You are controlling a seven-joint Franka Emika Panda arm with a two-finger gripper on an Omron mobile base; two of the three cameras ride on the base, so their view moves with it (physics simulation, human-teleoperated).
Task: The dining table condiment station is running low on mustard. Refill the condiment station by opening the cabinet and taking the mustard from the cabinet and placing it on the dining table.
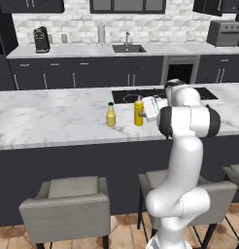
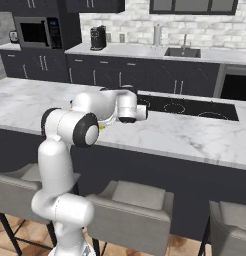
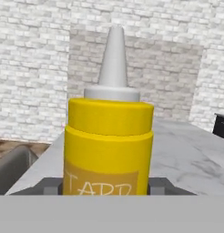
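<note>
Item: mustard, upright on the dining table beside its 9 o'clock neighbour, a capped bottle; my gripper jaws flank it, grip or release I cannot tell.

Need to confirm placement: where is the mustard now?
Left base view: the mustard stands on the dining table, right of the pale-yellow bottle, before the cooktop.

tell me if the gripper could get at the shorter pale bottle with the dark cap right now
Probably not yet: the gripper has its fingers on either side of the mustard, which stands on the dining table. The pale bottle stands just beyond it, apart, with nothing else between.
</note>
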